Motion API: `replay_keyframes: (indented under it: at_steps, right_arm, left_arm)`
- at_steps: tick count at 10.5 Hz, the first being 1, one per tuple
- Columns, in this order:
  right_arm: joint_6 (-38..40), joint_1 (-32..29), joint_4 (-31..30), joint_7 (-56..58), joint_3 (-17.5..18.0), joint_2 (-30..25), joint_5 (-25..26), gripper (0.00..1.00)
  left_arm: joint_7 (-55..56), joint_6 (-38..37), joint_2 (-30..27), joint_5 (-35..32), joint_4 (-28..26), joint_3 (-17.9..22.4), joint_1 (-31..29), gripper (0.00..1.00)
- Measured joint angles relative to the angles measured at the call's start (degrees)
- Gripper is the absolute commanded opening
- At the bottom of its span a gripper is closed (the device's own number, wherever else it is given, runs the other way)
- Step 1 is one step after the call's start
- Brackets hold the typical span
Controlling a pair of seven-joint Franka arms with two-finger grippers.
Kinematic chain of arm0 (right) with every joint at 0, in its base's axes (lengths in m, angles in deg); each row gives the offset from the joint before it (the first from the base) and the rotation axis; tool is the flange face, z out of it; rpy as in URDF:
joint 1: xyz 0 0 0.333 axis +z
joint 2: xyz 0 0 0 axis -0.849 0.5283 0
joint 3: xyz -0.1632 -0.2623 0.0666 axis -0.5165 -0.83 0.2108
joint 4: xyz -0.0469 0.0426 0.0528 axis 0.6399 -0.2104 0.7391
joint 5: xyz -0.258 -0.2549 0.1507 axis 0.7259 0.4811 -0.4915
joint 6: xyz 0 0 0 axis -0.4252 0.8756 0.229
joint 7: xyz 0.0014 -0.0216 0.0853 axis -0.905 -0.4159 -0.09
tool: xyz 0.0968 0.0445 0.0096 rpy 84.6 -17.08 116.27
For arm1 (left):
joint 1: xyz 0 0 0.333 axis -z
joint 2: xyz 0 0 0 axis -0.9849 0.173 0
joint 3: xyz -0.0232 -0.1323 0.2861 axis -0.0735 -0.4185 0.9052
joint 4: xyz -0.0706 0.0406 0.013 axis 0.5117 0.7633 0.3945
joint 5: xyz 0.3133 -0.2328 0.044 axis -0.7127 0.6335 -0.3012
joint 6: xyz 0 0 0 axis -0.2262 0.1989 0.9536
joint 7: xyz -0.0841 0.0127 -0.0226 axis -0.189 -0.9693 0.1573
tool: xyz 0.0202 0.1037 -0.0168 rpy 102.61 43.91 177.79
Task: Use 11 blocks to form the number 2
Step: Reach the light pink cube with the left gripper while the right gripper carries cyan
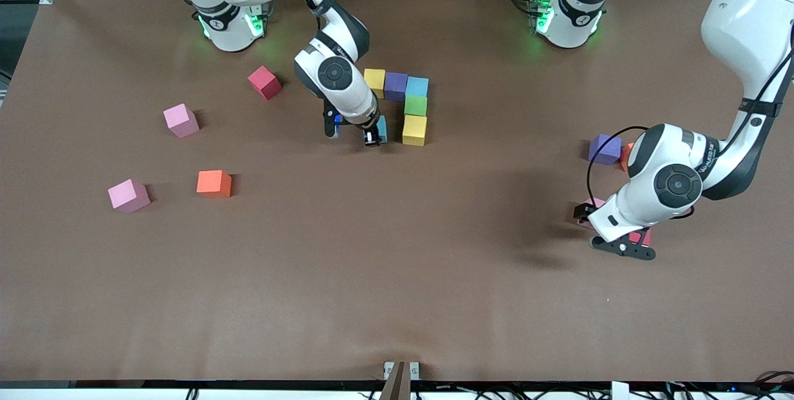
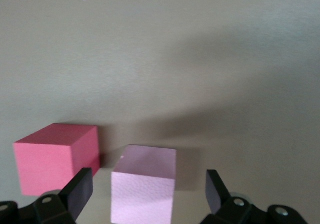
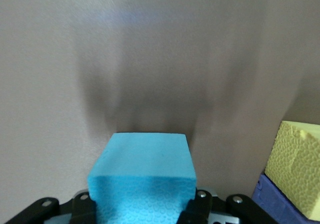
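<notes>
Brown surface (image 1: 397, 276), metal framing at its robot-side edge. Partial number 2 (image 1: 406, 102) mid-surface: yellow, purple, blue row, green and yellow below. Right tool (image 1: 372, 133) beside its lower yellow cube, clamped on light blue block (image 3: 142, 176). Left tool (image 2: 145, 194) wide above pink block (image 2: 143, 184), toward left arm's end.

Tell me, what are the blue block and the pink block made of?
The blue block, gripped in the right pincer, looks like foam: its faces are matte and finely pebbled, with no shine. The pink block, below the open fingers of the left pincer, has the same dull, grainy surface, so probably foam too. The yellow block shows the pitted texture most clearly.
</notes>
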Motion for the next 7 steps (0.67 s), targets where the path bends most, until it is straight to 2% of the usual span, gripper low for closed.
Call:
replay_keyframes:
  at_steps: [4, 7]
  right_arm:
    - [-1.9, 0.0, 0.0, -2.0, 1.0, 0.4, 0.0, 0.00]
    - [-2.2, 0.1, 0.1, -2.9, 1.0, 0.4, 0.0, 0.00]
  left_arm:
    - [-7.7, 0.0, 0.0, 1.0, 0.0, -0.5, -2.4, 1.00]
    - [-10.3, -0.1, 0.0, 1.1, -1.5, -4.5, -8.0, 1.00]
